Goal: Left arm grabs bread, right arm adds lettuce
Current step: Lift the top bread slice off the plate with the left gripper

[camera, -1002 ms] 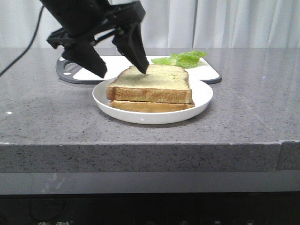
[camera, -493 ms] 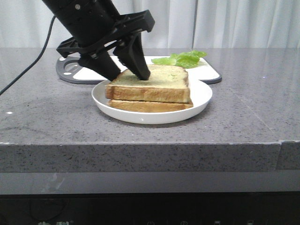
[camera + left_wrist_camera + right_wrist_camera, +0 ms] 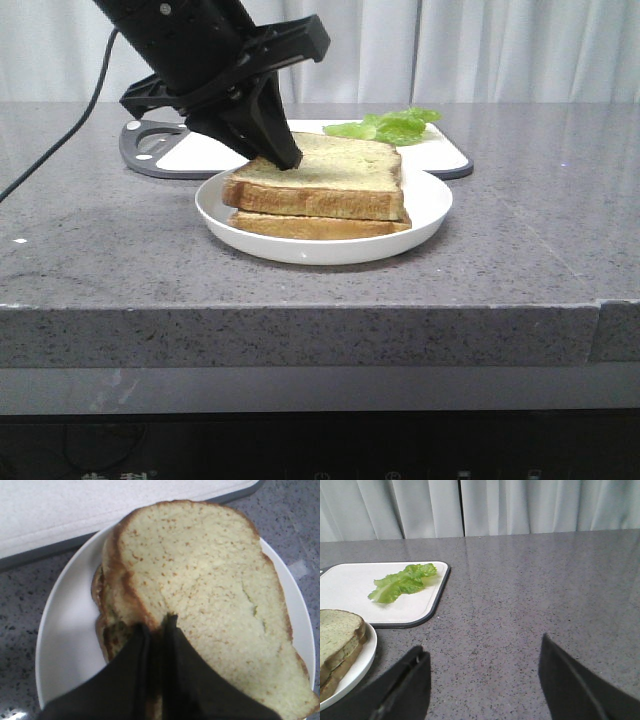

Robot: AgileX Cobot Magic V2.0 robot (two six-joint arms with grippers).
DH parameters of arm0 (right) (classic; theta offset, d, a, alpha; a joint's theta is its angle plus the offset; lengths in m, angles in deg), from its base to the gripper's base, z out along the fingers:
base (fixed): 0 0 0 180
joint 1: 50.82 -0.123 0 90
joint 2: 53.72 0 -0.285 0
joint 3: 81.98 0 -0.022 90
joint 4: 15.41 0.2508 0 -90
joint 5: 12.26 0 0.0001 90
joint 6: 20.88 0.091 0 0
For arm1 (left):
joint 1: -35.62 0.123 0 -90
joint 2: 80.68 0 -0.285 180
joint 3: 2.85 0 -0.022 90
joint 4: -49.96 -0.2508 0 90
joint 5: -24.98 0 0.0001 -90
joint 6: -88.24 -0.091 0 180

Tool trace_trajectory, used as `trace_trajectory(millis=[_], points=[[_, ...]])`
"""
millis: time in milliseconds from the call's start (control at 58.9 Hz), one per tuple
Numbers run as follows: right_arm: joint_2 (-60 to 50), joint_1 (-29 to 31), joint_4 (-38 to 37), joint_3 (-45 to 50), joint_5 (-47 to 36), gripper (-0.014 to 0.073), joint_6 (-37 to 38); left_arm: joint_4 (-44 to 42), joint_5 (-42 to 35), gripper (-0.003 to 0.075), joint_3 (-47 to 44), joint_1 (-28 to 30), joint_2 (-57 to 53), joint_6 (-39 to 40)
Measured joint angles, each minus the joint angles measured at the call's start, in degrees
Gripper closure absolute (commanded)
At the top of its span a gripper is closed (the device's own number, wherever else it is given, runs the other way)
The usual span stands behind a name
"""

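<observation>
Two toasted slices lie stacked on a white plate. The top one is the bread, thick, with a pale speckled face. My left gripper comes down from the upper left and is shut on the bread's left edge; in the left wrist view crust shows between its fingers. The lower slice lies under it. The lettuce lies on the white cutting board behind the plate, and it also shows in the right wrist view. My right gripper is open and empty over bare table, to the right of the plate.
The white cutting board with a dark rim lies behind the plate. The left arm's black cable hangs at the far left. The grey stone table's front edge is close below the plate. White curtains hang behind.
The left gripper's fingers, open and straddling the bread's left end a second ago, have closed on that edge. The bread and plate have shifted slightly left.
</observation>
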Motion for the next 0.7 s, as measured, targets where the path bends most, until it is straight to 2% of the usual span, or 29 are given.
trace_trajectory(millis=[696], points=[[0.0, 0.0, 0.0, 0.0, 0.0, 0.0106, 0.0, -0.6, -0.4, 0.0741, -0.2, 0.0, -11.3, 0.0]])
